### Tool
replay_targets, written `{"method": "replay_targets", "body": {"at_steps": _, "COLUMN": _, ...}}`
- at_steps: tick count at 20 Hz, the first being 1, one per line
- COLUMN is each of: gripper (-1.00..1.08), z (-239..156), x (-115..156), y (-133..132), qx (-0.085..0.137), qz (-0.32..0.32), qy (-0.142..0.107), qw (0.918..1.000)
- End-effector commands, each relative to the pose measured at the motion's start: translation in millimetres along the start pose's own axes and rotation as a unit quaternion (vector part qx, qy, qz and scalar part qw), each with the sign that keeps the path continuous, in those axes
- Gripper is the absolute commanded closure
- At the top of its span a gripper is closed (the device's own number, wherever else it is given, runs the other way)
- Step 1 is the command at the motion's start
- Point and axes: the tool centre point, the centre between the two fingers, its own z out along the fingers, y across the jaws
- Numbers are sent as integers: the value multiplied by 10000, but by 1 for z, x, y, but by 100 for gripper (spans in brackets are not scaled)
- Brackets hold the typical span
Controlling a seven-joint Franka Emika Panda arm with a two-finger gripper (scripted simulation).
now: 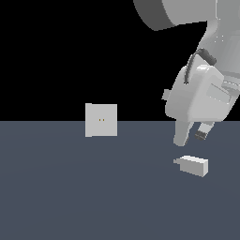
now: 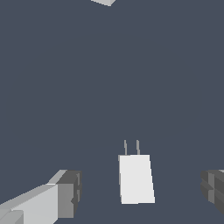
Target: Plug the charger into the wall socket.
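Currently the gripper (image 1: 191, 136) hovers just above the charger (image 1: 192, 165), with the jaws apart and nothing between them. In the wrist view the 2 fingers (image 2: 65, 194) stand on either side of the charger (image 2: 136, 178), both clear of its flanks, so no contact is made.

Location of task items:
- The charger lies flat on the dark floor (image 1: 93, 197), at about 4 o'clock from the centre of the exterior view. Its 2 thin prongs (image 2: 131, 148) project from 1 end, toward 12 o'clock in the wrist view; in the exterior view only a short stub shows at the end facing the socket side.
- The wall socket (image 1: 101, 120) stands upright at about 10 o'clock from the charger in the exterior view, well apart from it. 2 small orange-brown holes (image 1: 101, 120) sit near its centre.

Judged step: descent and grasp, with transport and insertion not yet begun.

Hazards from this position:
1. Off-centre closure. The charger sits nearer 1 finger than the other, so the first pad to touch may push or yaw the body.
2. A skewed grasp would tilt the prongs off the hole axis, and they could jam against the socket face.
3. Excess descent could press the fingertips into the floor.
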Motion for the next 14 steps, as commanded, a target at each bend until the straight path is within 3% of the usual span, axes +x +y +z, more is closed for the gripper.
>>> {"method": "replay_targets", "body": {"at_steps": 1, "gripper": -92, "z": 2, "x": -2, "y": 2, "qx": 15, "qz": -55, "qy": 26, "qw": 10000}}
{"method": "replay_targets", "body": {"at_steps": 14, "gripper": -92, "z": 18, "x": -9, "y": 2, "qx": 23, "qz": -77, "qy": 32, "qw": 10000}}
